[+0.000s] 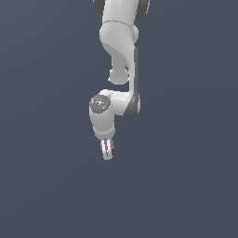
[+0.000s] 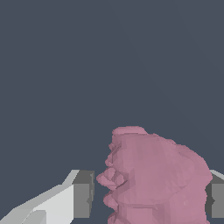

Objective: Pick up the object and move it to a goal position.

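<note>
The object [image 2: 153, 175] is a pink, bumpy lump that fills the space between my gripper's [image 2: 148, 199] two grey pads in the wrist view. One pad [image 2: 83, 194] sits at the lump's bumpy side and the other pad [image 2: 216, 199] presses its opposite side. In the exterior view the white gripper [image 1: 107, 152] points downward at the end of the arm. Slivers of the pink object [image 1: 102, 146] show on either side of its fingers. The gripper is shut on the object.
A plain dark blue-grey surface [image 1: 186, 186] fills the background in both views. The white arm [image 1: 121, 46] comes down from the top of the exterior view.
</note>
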`<state>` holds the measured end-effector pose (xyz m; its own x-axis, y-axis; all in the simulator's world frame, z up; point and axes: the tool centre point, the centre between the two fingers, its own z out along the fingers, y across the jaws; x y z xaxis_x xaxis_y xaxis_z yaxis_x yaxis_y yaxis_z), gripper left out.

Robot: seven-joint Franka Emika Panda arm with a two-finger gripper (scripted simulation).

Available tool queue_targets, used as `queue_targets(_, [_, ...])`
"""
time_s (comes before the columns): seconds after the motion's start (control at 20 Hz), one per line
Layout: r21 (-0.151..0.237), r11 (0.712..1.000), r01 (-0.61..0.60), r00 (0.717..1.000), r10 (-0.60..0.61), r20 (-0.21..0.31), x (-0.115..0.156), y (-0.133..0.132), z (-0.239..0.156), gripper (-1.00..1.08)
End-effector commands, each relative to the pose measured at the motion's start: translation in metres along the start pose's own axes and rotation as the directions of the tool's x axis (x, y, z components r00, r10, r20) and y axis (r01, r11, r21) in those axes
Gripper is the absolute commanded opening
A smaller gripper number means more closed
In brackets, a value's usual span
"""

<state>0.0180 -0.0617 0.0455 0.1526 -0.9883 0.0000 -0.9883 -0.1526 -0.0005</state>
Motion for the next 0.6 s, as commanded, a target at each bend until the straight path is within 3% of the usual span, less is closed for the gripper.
queue_targets(0.0, [-0.001, 1.0, 0.0, 1.0, 0.0, 0.0, 0.0001, 0.0002, 0.0007, -1.0])
queue_targets(0.55, [0.001, 1.0, 0.0, 1.0, 0.0, 0.0, -0.008, -0.0053, -0.0023, -1.0])
